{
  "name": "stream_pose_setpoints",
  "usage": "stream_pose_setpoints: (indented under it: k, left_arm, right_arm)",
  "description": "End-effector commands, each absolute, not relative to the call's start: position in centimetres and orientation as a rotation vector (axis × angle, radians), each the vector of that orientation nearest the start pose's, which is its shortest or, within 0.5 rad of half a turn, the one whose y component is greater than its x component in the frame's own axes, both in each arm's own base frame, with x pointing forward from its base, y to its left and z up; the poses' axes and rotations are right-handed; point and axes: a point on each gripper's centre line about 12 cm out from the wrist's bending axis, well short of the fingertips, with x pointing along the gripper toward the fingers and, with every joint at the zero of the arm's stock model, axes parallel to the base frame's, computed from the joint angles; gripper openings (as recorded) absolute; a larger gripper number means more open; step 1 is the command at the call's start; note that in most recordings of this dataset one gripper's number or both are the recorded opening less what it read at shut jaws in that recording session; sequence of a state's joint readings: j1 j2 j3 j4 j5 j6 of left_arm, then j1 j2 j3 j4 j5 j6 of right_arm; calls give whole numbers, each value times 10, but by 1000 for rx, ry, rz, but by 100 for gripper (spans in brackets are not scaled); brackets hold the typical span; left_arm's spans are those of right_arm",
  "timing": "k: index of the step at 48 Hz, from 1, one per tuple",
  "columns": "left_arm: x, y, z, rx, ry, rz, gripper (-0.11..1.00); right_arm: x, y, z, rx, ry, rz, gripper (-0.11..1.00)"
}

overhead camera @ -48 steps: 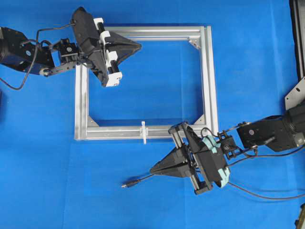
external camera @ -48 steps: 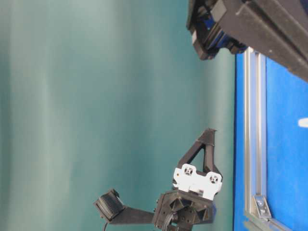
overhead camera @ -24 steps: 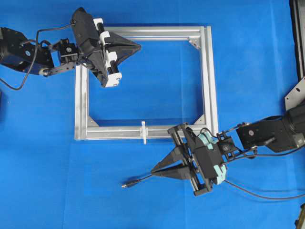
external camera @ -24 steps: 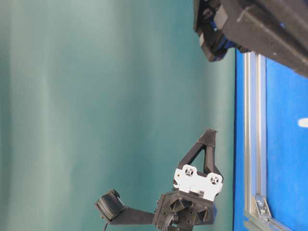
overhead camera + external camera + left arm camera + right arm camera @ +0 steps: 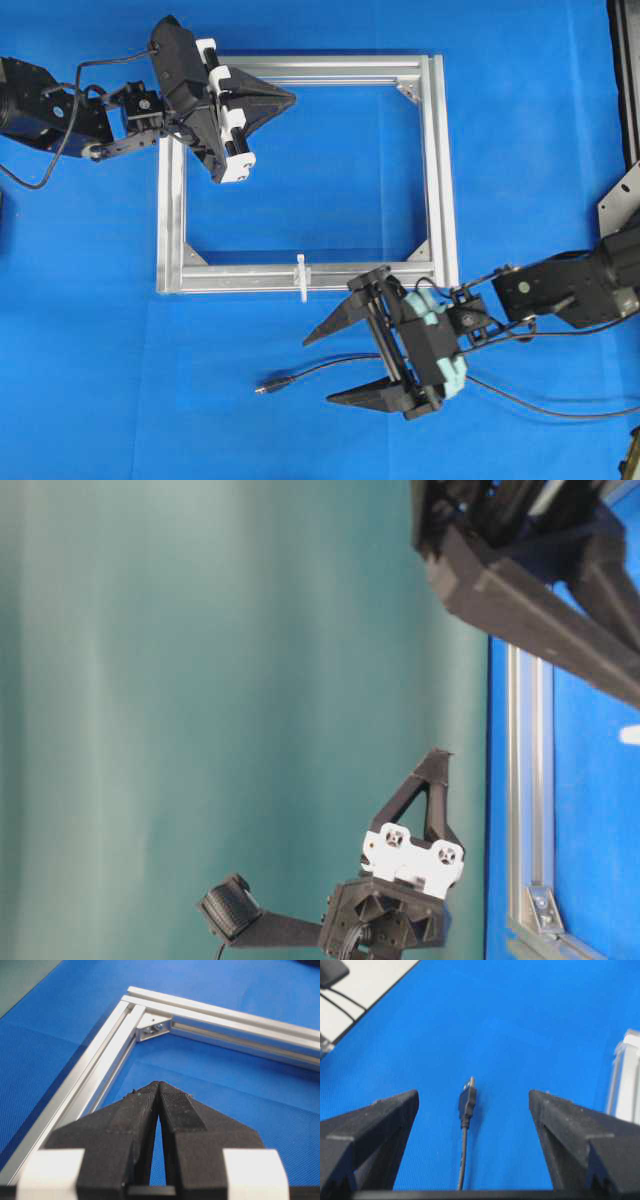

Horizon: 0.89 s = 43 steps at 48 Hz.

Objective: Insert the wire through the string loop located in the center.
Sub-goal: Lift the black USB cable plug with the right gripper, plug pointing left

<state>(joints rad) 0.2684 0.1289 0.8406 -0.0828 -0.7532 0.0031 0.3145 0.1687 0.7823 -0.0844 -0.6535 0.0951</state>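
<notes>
The wire (image 5: pixel 300 375) lies on the blue cloth in front of the frame. Its dark plug (image 5: pixel 265 386) points left. My right gripper (image 5: pixel 318 371) is open wide around it, one finger on each side, touching nothing. In the right wrist view the wire's plug (image 5: pixel 468 1101) rests midway between the fingers of the right gripper (image 5: pixel 473 1094). The white string loop (image 5: pixel 301 277) stands upright on the frame's near bar, above and left of that gripper. My left gripper (image 5: pixel 293 97) hovers shut and empty at the frame's far left corner; in its wrist view, the left gripper (image 5: pixel 158 1084) has its tips pressed together.
The silver aluminium frame (image 5: pixel 437 170) lies in the middle of the cloth, with corner brackets (image 5: pixel 152 1030) inside. The wire's tail (image 5: pixel 540 410) runs off to the right under the right arm. A metal bracket (image 5: pixel 620 200) sits at the right edge.
My right gripper has opened from shut to wide open, and the wire now lies between its fingers. The left arm has not moved.
</notes>
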Motion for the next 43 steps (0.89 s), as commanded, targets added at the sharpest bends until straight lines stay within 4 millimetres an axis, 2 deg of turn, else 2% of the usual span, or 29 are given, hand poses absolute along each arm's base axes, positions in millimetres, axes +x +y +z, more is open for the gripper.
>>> stream_pose_setpoints:
  k: [1, 13, 24, 36, 43]
  left_arm:
    - [368, 109, 156, -73, 172, 330, 0]
    - [367, 108, 156, -74, 175, 330, 0]
    - [366, 108, 155, -75, 178, 330, 0]
    - [366, 108, 155, -76, 178, 329, 0]
    - [364, 108, 153, -80, 185, 330, 0]
  right_arm:
    - [382, 134, 135, 4, 298, 355, 82]
    - [392, 134, 99, 46, 377, 298, 82]
    - [397, 131, 77, 71, 419, 255, 82]
    - [397, 130, 76, 73, 427, 249, 80]
    - [397, 129, 75, 69, 429, 249, 68]
